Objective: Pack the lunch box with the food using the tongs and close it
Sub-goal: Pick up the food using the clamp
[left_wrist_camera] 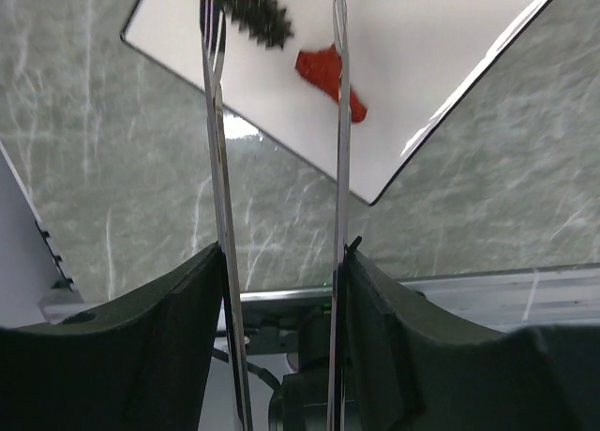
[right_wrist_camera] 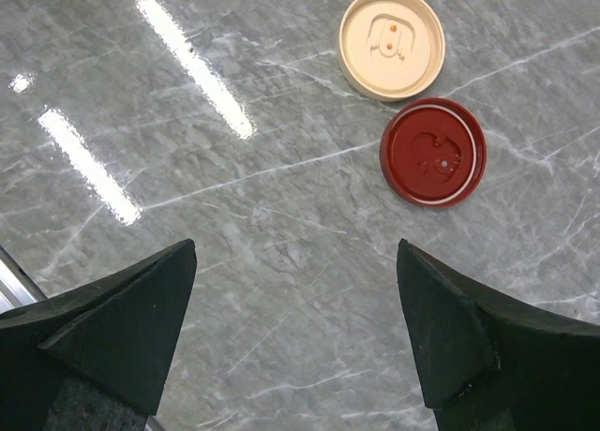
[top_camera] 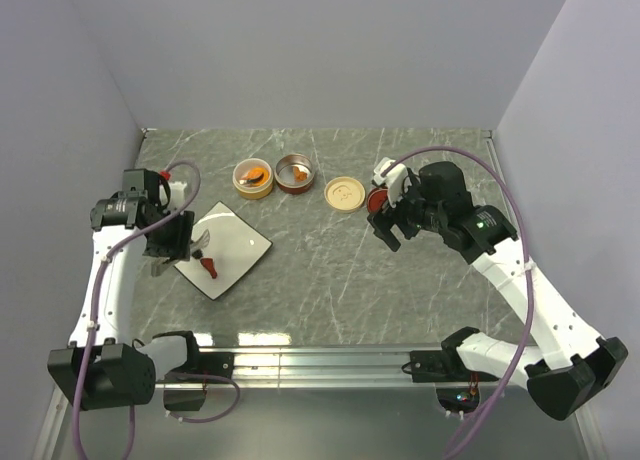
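Firmly left gripper (left_wrist_camera: pixel 281 253) clamps tongs (left_wrist_camera: pixel 218 169) over the plate (left_wrist_camera: pixel 422 56); right gripper (right_wrist_camera: pixel 295 253) gapes wide, red lid (right_wrist_camera: pixel 433 152) at 2 o'clock

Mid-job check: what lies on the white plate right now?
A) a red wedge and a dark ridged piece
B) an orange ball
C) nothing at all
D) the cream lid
A: the left wrist view shows a red wedge and a dark ridged piece lying on the white plate, beneath the arms of the tongs.
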Robot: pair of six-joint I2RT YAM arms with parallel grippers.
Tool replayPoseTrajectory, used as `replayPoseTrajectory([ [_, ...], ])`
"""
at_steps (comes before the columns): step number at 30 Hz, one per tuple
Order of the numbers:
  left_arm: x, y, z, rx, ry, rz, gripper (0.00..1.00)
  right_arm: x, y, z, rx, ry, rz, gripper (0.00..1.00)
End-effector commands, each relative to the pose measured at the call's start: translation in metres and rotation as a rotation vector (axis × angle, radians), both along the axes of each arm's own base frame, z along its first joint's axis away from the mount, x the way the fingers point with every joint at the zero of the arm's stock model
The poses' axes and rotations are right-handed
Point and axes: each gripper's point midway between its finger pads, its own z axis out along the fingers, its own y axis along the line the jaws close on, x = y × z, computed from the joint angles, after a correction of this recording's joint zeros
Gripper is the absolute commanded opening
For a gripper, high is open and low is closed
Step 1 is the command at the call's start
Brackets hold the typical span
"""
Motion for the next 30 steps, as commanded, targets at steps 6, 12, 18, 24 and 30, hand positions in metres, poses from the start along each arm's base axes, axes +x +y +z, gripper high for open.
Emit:
replayPoseTrajectory([
  [6,-0.014,0.014,-0.021,0.058,0.078,0.022,0.57,-0.001,-0.002,0.015,0.024,-0.058,0.006,0.94],
  [12,-0.007,0.015,-0.027,0.053,0.090,0.026,0.58,-0.003,-0.004,0.012,0.020,-0.059,0.006,0.94],
  [18,0.000,0.016,-0.036,0.045,0.109,0.023,0.57,-0.004,-0.005,0.011,0.016,-0.059,0.003,0.94],
  [24,0.015,0.016,-0.037,0.038,0.097,0.004,0.57,-0.003,-0.006,0.011,0.013,-0.064,-0.003,0.94],
  [30,0.029,0.008,-0.040,-0.009,0.099,-0.037,0.55,-0.002,-0.004,0.011,0.017,-0.060,0.001,0.94],
])
